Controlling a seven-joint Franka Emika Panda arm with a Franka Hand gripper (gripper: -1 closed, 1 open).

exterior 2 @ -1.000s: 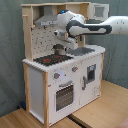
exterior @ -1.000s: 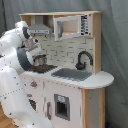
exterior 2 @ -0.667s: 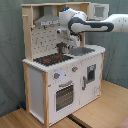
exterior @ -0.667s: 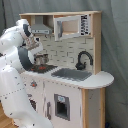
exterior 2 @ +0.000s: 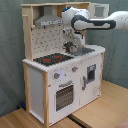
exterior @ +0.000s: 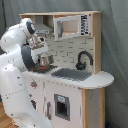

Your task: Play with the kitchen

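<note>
Squarely in both exterior views stands the kitchen (exterior: 75,75) (exterior 2: 60,70), a white and light-wood toy unit resting on a wooden floor (exterior 2: 100,112) before a grey curtain (exterior: 115,45). In the first exterior view its counter (exterior: 97,80) carries a grey sink (exterior: 71,74) near the frame's centre, with a black arched faucet (exterior: 83,59) at about 1 o'clock from the basin, against the white brick-pattern back wall. Up at 12 o'clock sits a shelf holding a microwave-like box (exterior: 71,26), and the hood (exterior: 42,25) hangs at 10 o'clock.

In the second exterior view the stovetop (exterior 2: 52,59) with its red rings lies on the counter at 9 o'clock from the sink end; below it are the oven door (exterior 2: 64,95) and two knobs. The pegboard back (exterior 2: 50,40) rises behind the burners under the hood.

The white robot arm (exterior: 17,55) (exterior 2: 100,21) bends down over the counter, its fingers (exterior: 45,61) (exterior 2: 70,47) hovering low between stovetop and sink. Something small and silvery shows right at the fingers in the first exterior view, but I cannot tell whether they grip it, nor how far apart they stand.
</note>
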